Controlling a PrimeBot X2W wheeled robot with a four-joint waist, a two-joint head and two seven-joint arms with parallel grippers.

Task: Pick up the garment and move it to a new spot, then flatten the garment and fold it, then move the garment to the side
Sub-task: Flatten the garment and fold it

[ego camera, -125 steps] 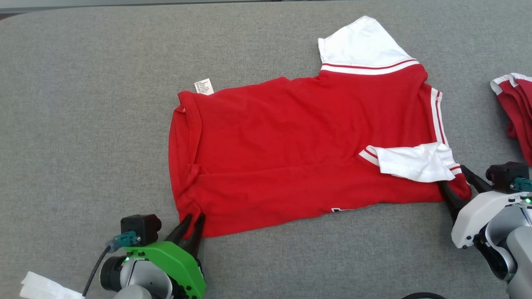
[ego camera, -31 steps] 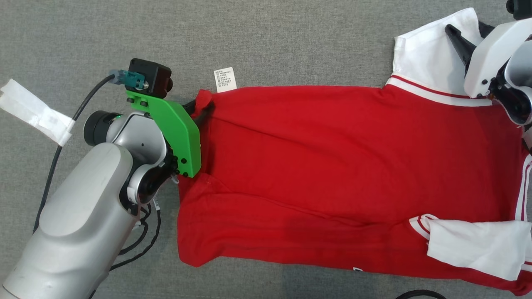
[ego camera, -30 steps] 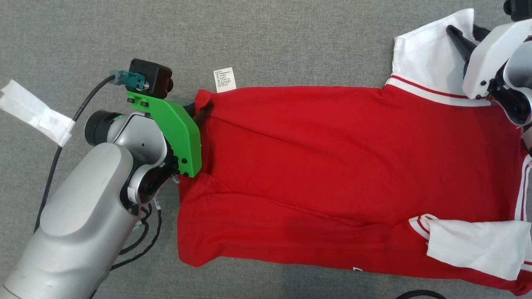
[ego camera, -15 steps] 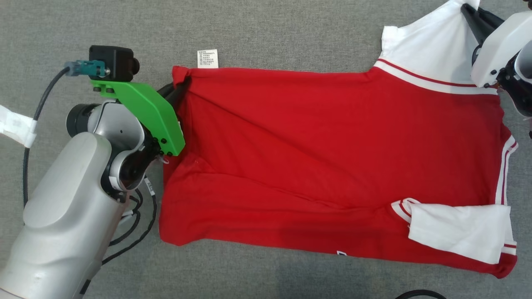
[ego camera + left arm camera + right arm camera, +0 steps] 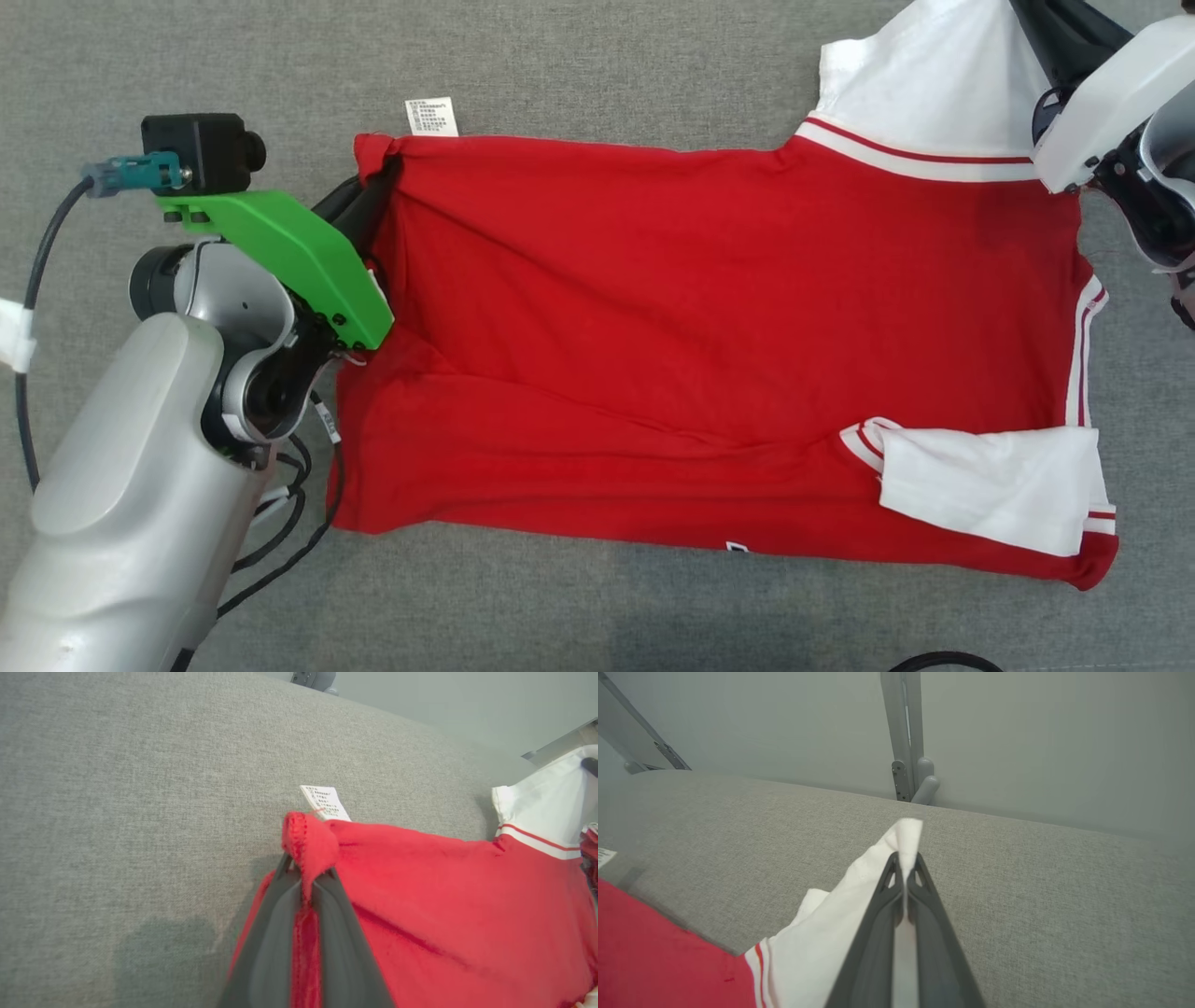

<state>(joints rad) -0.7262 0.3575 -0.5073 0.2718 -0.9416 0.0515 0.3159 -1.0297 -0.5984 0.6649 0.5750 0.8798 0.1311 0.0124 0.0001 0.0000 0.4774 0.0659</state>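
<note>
shirt [image 5: 709, 327]: red body with white sleeves, spread on the grey table [image 5: 597, 56]. Hem is to my left, sleeves to my right, and a few slanted creases cross the body.
near sleeve [image 5: 990, 485]: lies folded in over the red body.
far sleeve [image 5: 924, 84]: points away from me, its tip pinched.
left gripper [image 5: 306, 877]: clenched on the far hem corner with red cloth bunched between the fingers, just beside the tag [image 5: 324, 802].
right gripper [image 5: 906, 858]: clenched on the far sleeve tip, white cloth poking out past the fingertips.
done, my read: pick-up and placing at a new spot look finished, and the shirt lies mostly flat.
left, my read: pull out the creases, fold in the far side (the near side is already folded over the body), then move it aside.
step in hand: I'm either tensioning the far edge or starting to bring it over. I can't tell which.
head view gives: most of the outline, the creases and the near sleeve. My right grip can't be read there.
left wrist view gives: the hem pinch close up, with the corner looking a little raised and a shadow under it.
right wrist view gives: the sleeve pinch, plus a post [image 5: 903, 732] and wall beyond the table edge.
</note>
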